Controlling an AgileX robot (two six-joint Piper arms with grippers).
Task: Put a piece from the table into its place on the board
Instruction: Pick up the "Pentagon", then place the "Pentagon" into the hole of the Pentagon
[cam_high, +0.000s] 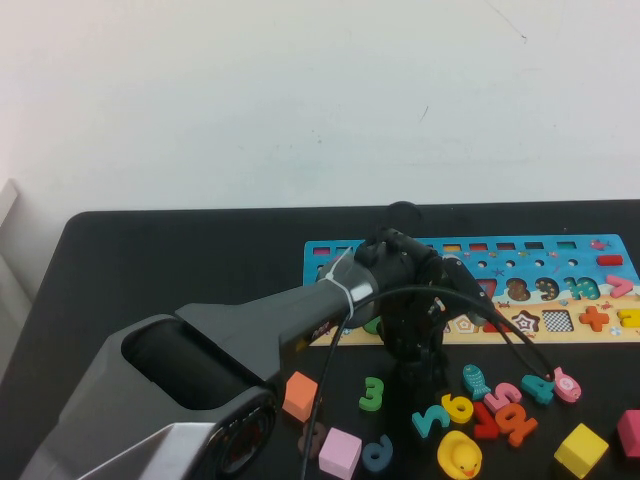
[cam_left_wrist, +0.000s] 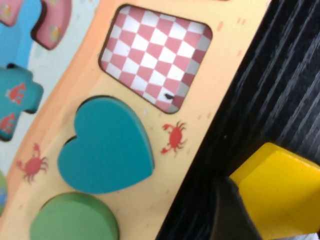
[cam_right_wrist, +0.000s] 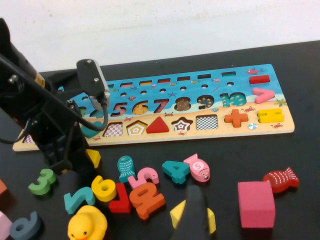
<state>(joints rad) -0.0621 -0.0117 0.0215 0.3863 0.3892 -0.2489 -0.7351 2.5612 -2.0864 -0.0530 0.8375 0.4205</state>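
Left gripper low, pointing down, astride the piece (cam_right_wrist: 93, 157); right gripper's (cam_right_wrist: 192, 215) opening unclear.

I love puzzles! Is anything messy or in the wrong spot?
Yes: numbers, fish and a duck lie jumbled on the table, off the board. The left gripper is down by a yellow piece at the board's edge; the right gripper is held back from the jumble.

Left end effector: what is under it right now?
Under the left end effector a yellow piece lies on the black table beside the board. The fingers cover part of it. The right end effector is held back from the loose pieces.
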